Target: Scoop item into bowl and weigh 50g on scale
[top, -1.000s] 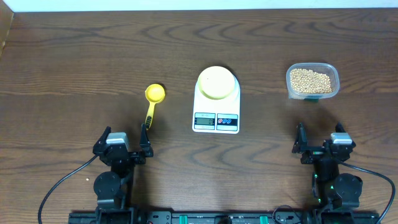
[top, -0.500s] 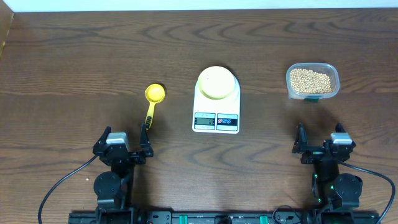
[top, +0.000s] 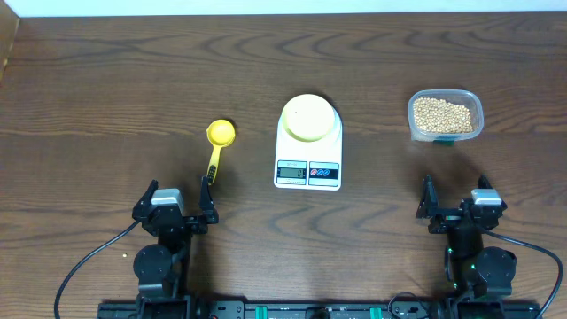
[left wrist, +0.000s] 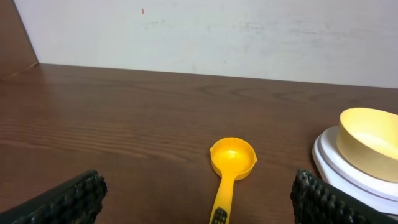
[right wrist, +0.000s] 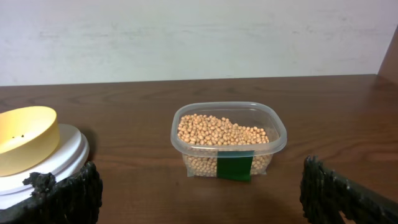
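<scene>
Left gripper (top: 177,191) and right gripper (top: 455,190) gape, empty. Beans (top: 443,115) likely roll, light; grip the stiff scoop (top: 215,151) by its handle.

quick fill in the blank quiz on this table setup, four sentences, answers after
1. The bowl sits on top of the ____.
2. The beans lie in a clear plastic ____.
3. The yellow scoop lies to the ____ of the bowl.
4. The left gripper and the right gripper are both ____.

Missing words: scale; tub; left; open
</scene>
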